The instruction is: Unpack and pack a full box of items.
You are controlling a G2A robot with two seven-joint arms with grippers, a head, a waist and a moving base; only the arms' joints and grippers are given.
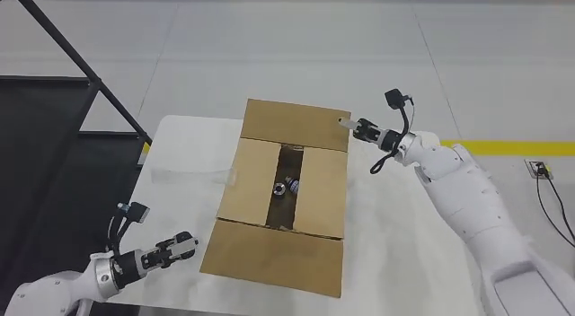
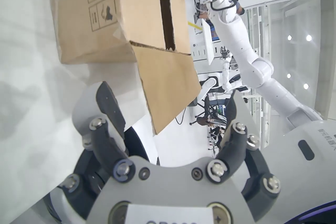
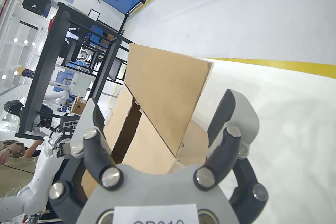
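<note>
Judging progress: barely started imo, nothing clearly unloaded from the cardboard box point(image 1: 254, 181).
Box: middle of the bench point(image 1: 184, 150), far flap point(image 1: 296, 121) and front flap point(image 1: 274, 258) folded out, inner flaps point(image 1: 322, 190) mostly down, with a gap.
Contents: small items point(image 1: 285, 188) peek through the gap, can't tell what.
Right tool point(image 1: 342, 124): wide open, empty, at the far flap's corner.
Left tool point(image 1: 191, 244): open, empty, near the front flap's corner.
Remaining: lift inner flaps, unload, repack.

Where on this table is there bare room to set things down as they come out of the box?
Widest bare patch: table right of the box, nearer than the right pincer. Smaller one at the far left corner, beyond the clear plastic. Crowded: near left, around the left pincer.
</note>
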